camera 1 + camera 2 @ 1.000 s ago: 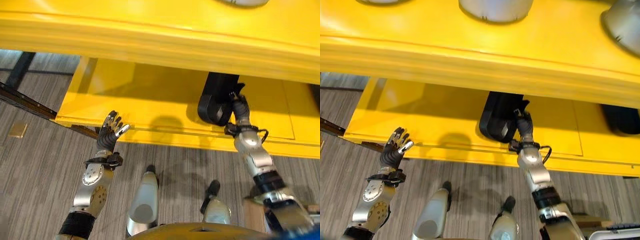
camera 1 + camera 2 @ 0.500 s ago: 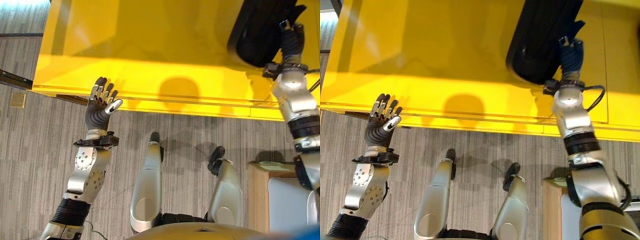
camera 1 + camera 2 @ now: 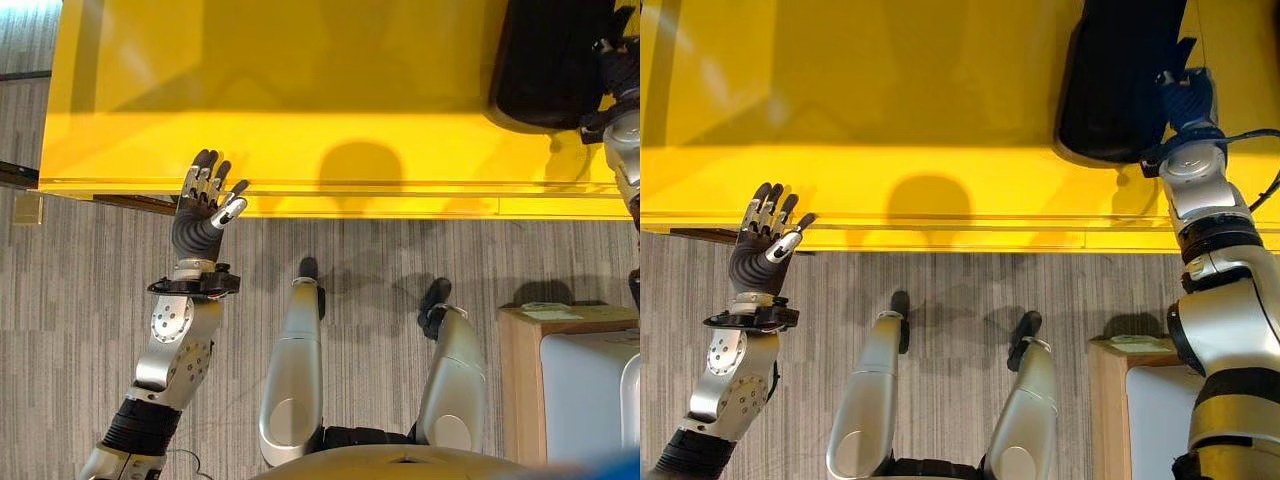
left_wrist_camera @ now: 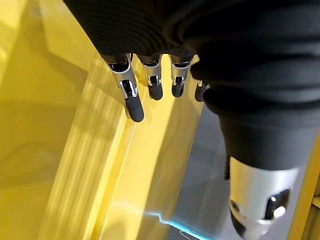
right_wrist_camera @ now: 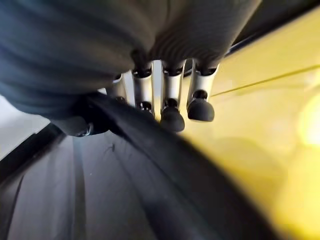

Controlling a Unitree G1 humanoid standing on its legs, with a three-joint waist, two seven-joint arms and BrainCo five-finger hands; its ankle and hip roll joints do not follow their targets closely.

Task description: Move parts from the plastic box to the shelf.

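Yellow shelf (image 3: 890, 120) above grey striped floor (image 3: 940, 290), black part (image 3: 1115, 90) lying on it.

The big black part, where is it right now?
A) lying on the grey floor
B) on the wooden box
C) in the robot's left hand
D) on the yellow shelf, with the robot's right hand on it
D: the black part lies on the yellow shelf with the right hand curled on its edge, while the left hand is open and holds nothing.

Grey striped carpet floor (image 3: 90, 300) runs across the whole lower half. At about 4 o'clock there's a small light wooden stand (image 3: 520, 380), with a thin pale flat piece (image 3: 545, 311) lying on top.
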